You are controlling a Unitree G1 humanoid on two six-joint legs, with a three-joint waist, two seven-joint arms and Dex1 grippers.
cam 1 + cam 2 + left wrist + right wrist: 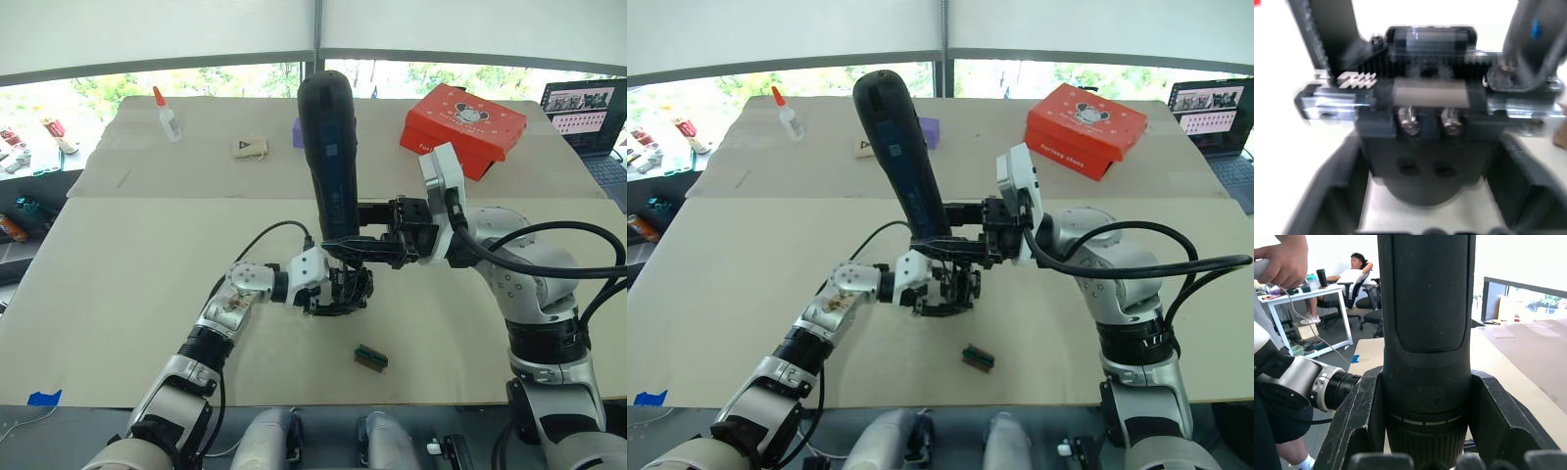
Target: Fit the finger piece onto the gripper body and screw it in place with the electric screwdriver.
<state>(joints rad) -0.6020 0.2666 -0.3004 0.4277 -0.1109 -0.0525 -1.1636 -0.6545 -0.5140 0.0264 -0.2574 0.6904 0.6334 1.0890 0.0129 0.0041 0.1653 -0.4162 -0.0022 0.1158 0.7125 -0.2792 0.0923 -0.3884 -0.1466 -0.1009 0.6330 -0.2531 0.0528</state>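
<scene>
Screwing step: driver standing over the gripper body, mid-table toward the near edge

My right gripper (364, 245) has its fingers clamped on the lower end of the electric screwdriver (328, 157), which stands nearly upright. My left gripper (338, 292) is closing on the gripper body (1425, 122) underneath, fingers still open around its base. Two screw heads (1430, 121) show on the body. The bit tip is hidden, so I'd guess it's near a screw but can't swear to it. Next move needs the bit seated square and pressed down. I can't pick out the finger piece for sure. The red box (462, 125) near the far right corner is shut, so its contents are unknown.
</scene>
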